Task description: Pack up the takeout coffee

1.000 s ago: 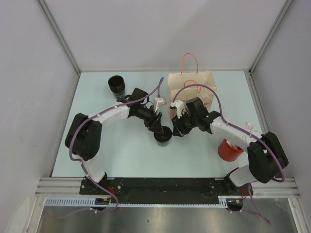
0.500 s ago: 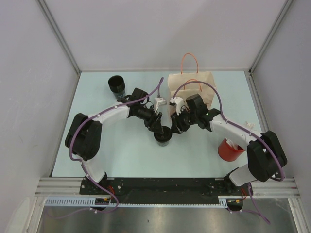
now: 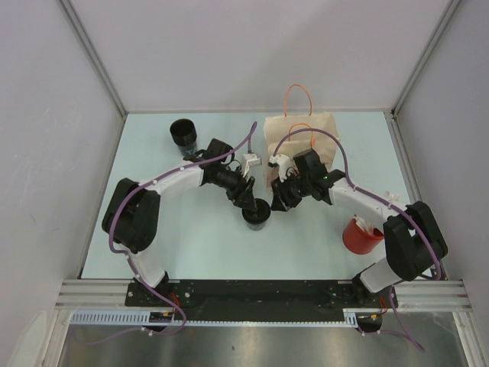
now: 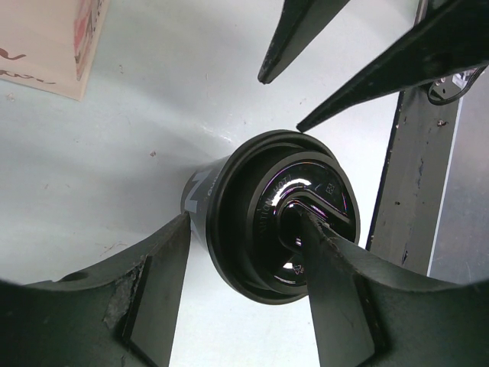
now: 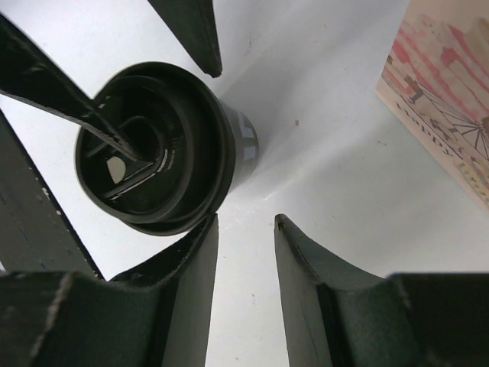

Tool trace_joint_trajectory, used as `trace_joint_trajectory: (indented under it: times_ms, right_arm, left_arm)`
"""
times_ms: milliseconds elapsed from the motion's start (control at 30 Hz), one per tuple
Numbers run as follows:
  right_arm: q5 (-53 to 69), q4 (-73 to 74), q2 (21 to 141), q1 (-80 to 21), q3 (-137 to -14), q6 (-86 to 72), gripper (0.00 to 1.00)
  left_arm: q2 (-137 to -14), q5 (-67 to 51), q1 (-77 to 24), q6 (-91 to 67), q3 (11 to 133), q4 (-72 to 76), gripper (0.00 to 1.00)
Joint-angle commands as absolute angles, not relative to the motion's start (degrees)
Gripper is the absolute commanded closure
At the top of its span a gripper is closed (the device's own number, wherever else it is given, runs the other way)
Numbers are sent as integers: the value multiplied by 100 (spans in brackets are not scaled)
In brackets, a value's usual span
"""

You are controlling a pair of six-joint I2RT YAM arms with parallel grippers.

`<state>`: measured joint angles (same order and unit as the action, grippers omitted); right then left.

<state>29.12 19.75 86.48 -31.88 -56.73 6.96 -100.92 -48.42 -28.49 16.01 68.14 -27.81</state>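
A black takeout coffee cup [image 3: 256, 214] with a black lid stands on the table and shows in the left wrist view [image 4: 263, 222] and the right wrist view [image 5: 164, 145]. My left gripper [image 3: 249, 202] pinches its rim. One finger [image 4: 157, 294] lies against the cup's outer wall and the other finger [image 4: 336, 290] sits in the lid's middle recess. My right gripper [image 3: 278, 202] is just right of the cup, its jaws a little apart and empty, with its left finger [image 5: 183, 290] close under the lid's edge. The brown paper bag [image 3: 302, 141] with orange handles lies behind.
A second black cup [image 3: 183, 134] stands at the back left. A red cup [image 3: 359, 237] stands at the right beside my right arm. The bag's printed corner shows in the left wrist view [image 4: 53, 46] and the right wrist view [image 5: 447, 99].
My right gripper has drawn slightly back and left, closer to the cup. My left gripper and the cup have stayed in place.
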Motion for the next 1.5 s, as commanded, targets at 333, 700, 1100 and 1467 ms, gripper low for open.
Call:
trace_joint_trajectory:
  times_ms: [333,700,1100,1467]
  right_arm:
    - [3102,1881,8174,-3138,-5836,712,59]
    - [3085,1952,8666,-3260,-5827,729,60]
    - [3032,1925,8483,-3340,-5836,747,60]
    - [3173,1916,8402,-3349,-5827,694,60]
  left_arm:
    - [-10327,-3876,-2830,2066,6565,-2874,37]
    - [-10301,-3876,-2830,2057,6539,-2856,38]
    - [-10310,-3894,-2830,2065,6521,-2856,38]
    - [-10310,-3902,-2830,2039,6504,-2848,38]
